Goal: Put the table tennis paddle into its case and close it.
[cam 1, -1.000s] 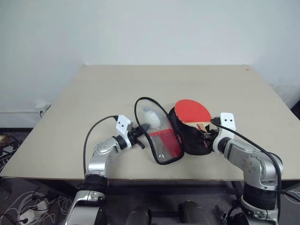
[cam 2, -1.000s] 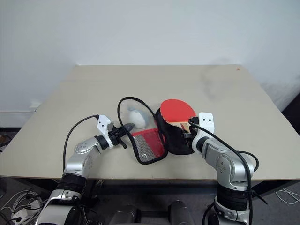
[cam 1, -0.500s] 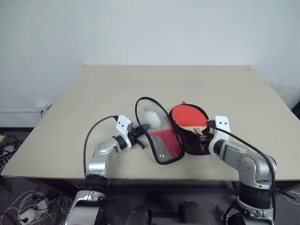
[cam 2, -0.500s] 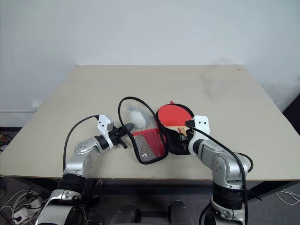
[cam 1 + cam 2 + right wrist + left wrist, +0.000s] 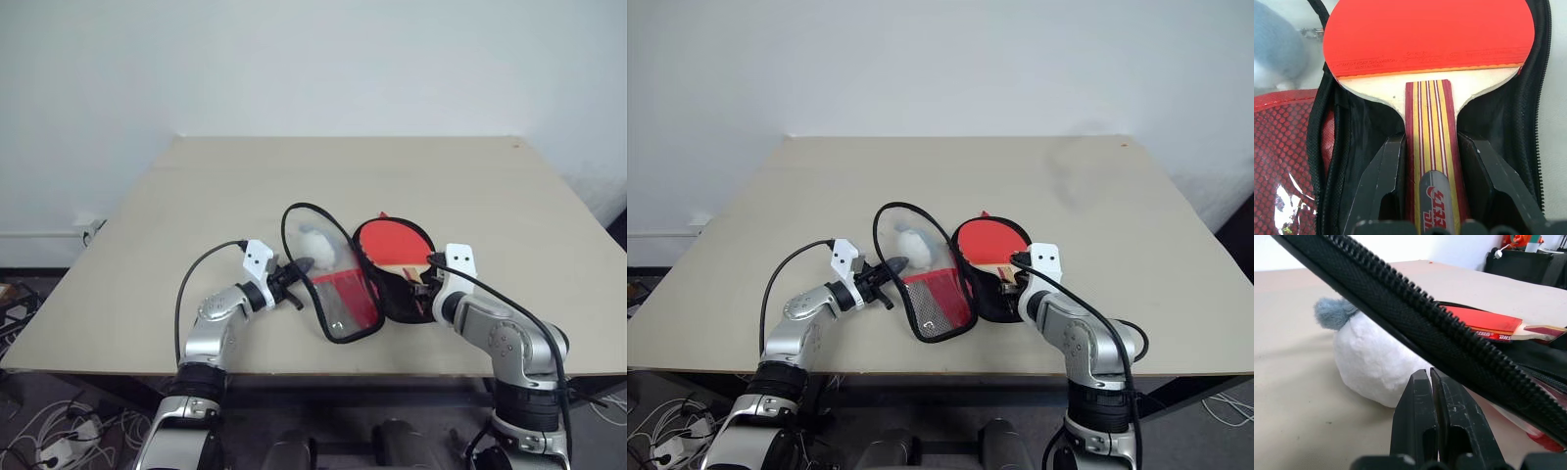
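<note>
The round red rubber-faced paddle (image 5: 1428,36) lies low centre-right in the head view inside the open red-and-black zip case (image 5: 345,294) on a beige table (image 5: 196,196) before a white wall – handle toward the bottom edge – pinched by the right gripper (image 5: 1434,161); left gripper (image 5: 1431,396) pressed together beside the zipper

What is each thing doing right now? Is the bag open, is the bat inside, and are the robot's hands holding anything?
case: unzipped, flap lifted open, lying on the table.
table tennis paddle: red head lying in the open case, not fully inside.
left gripper: fingers shut, beside the case's zip edge.
right gripper: fingers clamped on the paddle's handle.
white wad: lying on the table beside the case, untouched.
</note>
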Robot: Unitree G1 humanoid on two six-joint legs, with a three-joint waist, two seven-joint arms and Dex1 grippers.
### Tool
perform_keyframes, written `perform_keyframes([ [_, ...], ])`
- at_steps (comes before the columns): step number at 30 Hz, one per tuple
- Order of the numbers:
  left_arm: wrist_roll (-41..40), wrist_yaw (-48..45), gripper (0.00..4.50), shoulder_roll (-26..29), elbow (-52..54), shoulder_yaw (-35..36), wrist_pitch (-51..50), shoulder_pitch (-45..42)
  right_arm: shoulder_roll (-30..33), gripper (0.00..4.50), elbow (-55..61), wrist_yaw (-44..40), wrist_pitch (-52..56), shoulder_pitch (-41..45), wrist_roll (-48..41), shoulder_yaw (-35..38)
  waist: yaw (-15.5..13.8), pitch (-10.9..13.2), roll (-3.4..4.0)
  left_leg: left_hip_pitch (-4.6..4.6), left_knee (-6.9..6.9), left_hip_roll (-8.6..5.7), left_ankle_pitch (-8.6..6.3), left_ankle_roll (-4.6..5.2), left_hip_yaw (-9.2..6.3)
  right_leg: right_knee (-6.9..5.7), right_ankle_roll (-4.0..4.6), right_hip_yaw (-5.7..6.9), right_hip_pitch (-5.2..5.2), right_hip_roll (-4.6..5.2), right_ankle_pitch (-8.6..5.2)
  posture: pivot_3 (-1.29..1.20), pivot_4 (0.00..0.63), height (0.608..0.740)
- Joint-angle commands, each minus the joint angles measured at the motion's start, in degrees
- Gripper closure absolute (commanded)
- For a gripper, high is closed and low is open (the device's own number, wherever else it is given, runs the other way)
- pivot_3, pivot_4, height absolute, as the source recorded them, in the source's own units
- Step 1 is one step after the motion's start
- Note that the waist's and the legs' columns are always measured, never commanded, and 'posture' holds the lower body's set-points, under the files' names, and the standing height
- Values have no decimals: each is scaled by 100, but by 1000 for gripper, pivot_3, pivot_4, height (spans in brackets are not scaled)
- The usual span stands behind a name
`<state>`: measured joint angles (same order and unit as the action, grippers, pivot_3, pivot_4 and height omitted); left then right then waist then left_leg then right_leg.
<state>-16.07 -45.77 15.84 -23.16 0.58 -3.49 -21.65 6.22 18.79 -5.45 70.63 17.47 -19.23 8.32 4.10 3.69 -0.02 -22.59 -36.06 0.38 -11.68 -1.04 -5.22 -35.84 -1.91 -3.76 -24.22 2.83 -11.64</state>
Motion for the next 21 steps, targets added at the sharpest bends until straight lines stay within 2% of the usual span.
perform_keyframes([
  [1,25,2,4500,10,92,19,107,-154,19,3264,-20,-34,-251,194,5,-30,0,0,0,0,-2,0,0,0,1,0,-1,-1,1,0,1,0,0,740],
  [6,30,5,4500,7,69,20,113,-178,1,3264,-153,-40,-358,229,-4,-28,1,-1,-1,3,-10,0,1,1,3,0,-7,-3,7,-1,6,0,0,740],
  [8,34,5,4500,7,61,24,116,-187,-22,2553,-173,-42,-389,228,-31,4,0,-1,-1,3,-12,0,1,1,4,0,-9,-4,8,-1,7,0,0,740],
  [10,38,4,4500,7,57,28,117,-191,-31,2248,-185,-55,-416,229,-54,33,-1,-1,0,3,-13,0,1,1,4,0,-10,-4,8,-1,8,0,0,740],
  [18,48,4,4500,-8,49,28,121,-197,-35,65,-119,-145,-459,219,-146,59,-2,-1,0,2,-10,0,1,1,3,0,-11,-5,8,-1,8,0,0,740],
  [21,53,8,4500,-20,20,27,131,-216,41,65,-90,-179,-517,237,-109,-7,-1,-1,0,2,-10,-1,1,1,4,0,-11,-6,8,-1,8,0,0,740],
])
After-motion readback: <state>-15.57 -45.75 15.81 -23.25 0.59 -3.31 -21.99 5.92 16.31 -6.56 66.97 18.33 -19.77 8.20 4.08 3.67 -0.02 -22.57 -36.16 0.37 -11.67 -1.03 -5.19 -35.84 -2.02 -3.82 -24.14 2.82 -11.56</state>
